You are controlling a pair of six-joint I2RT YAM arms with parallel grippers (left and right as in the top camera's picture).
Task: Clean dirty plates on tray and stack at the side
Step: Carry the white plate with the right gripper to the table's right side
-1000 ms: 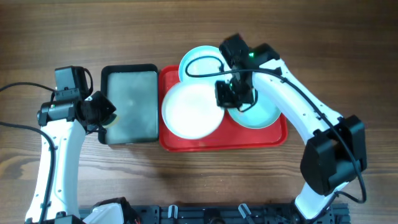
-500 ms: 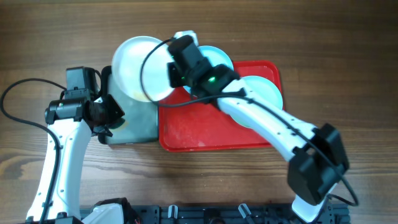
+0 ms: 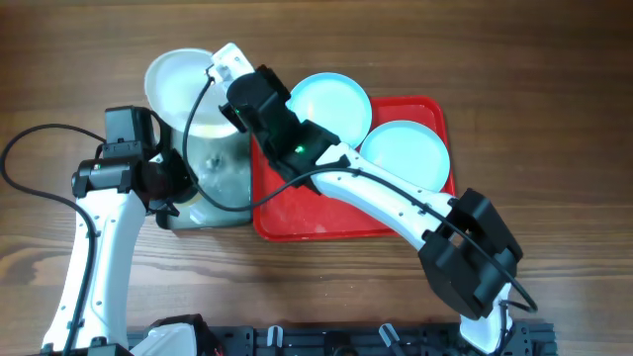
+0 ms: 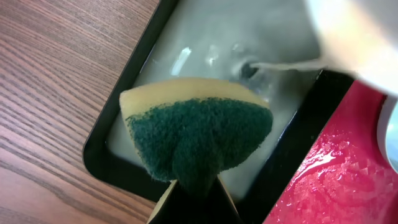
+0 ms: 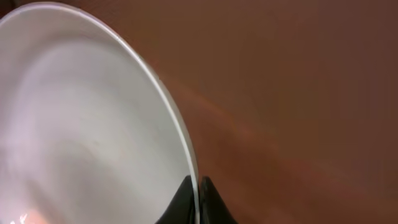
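Note:
My right gripper (image 3: 226,99) is shut on the rim of the white plate (image 3: 183,87), holding it tilted over the far end of the black-rimmed tray (image 3: 213,213). The plate fills the left of the right wrist view (image 5: 87,124), pinched between the fingers (image 5: 196,193). Liquid runs off the plate into that tray in the left wrist view. Two pale blue plates (image 3: 331,102) (image 3: 406,153) lie on the red tray (image 3: 326,213). My left gripper (image 3: 168,188) is shut on a yellow-and-green sponge (image 4: 196,137) above the black tray's near left corner.
The black-rimmed tray (image 4: 106,143) holds grey soapy water and stands against the red tray's left edge (image 4: 348,168). Brown wooden table (image 3: 554,59) all around. My right arm reaches across the red tray.
My right gripper has carried the white plate off the red tray, leftward, over the black tray and tilted it. The left arm has shifted slightly.

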